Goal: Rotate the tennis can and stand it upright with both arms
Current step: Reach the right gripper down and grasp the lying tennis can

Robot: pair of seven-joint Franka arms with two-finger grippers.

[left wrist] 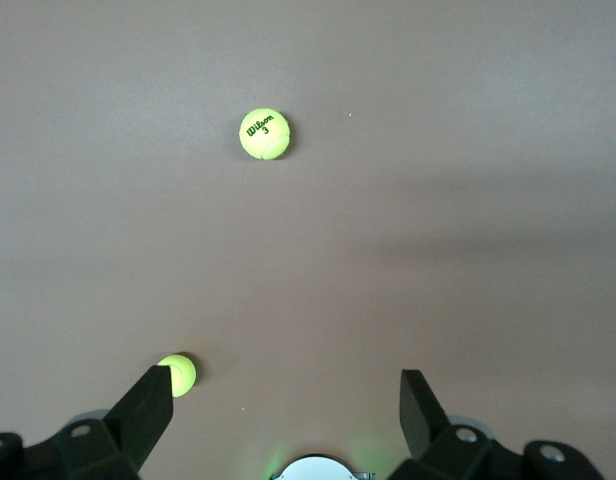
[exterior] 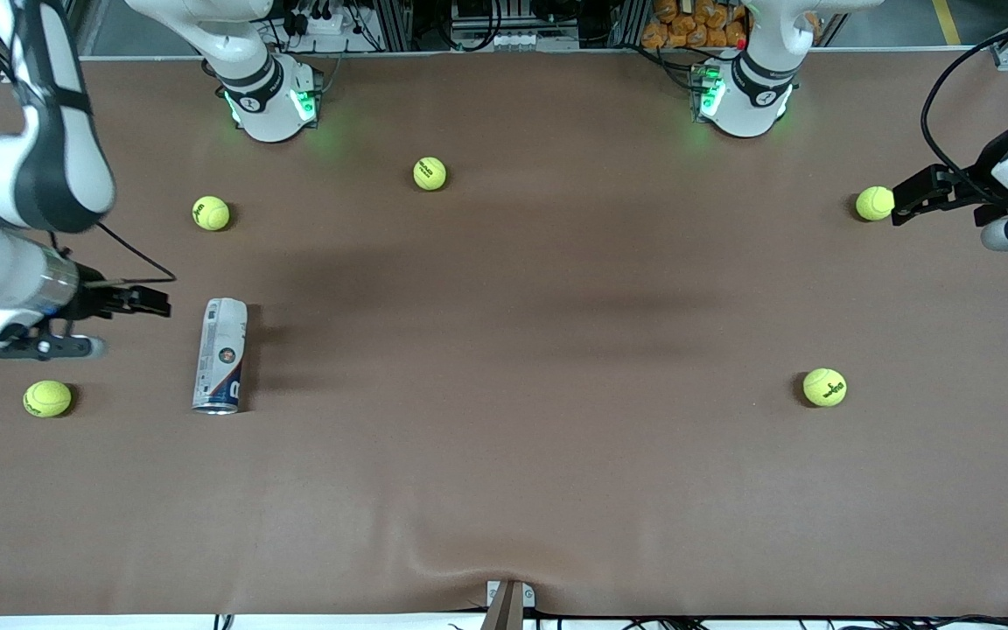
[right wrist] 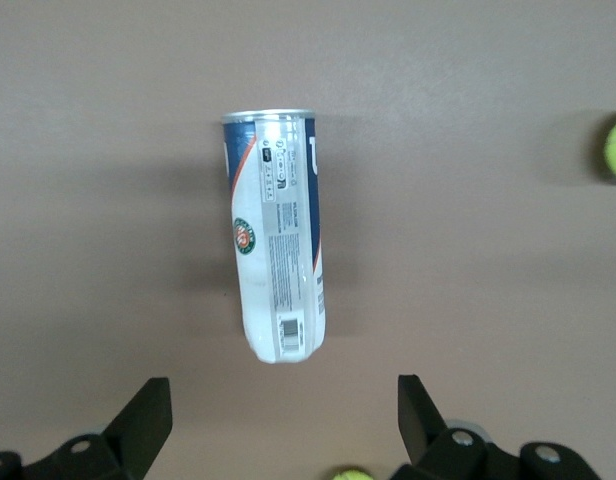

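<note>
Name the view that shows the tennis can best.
The right wrist view: the tennis can lies on its side there, label, logo and metal rim plain, beyond the open right gripper's fingertips. The front view shows it smaller, beside that gripper. The left wrist view lacks it.

The bench (exterior: 504, 455) is being covered by a brown mat. The tennis can (exterior: 220, 355) is lying on its side near the right arm's end, its metal rim turned to the front camera. Five yellow-green tennis balls are lying on the mat too: one (exterior: 47, 398) near the can, two (exterior: 211, 213) (exterior: 430, 173) farther from the camera, and two (exterior: 874, 203) (exterior: 824, 387) toward the left arm's end.
</note>
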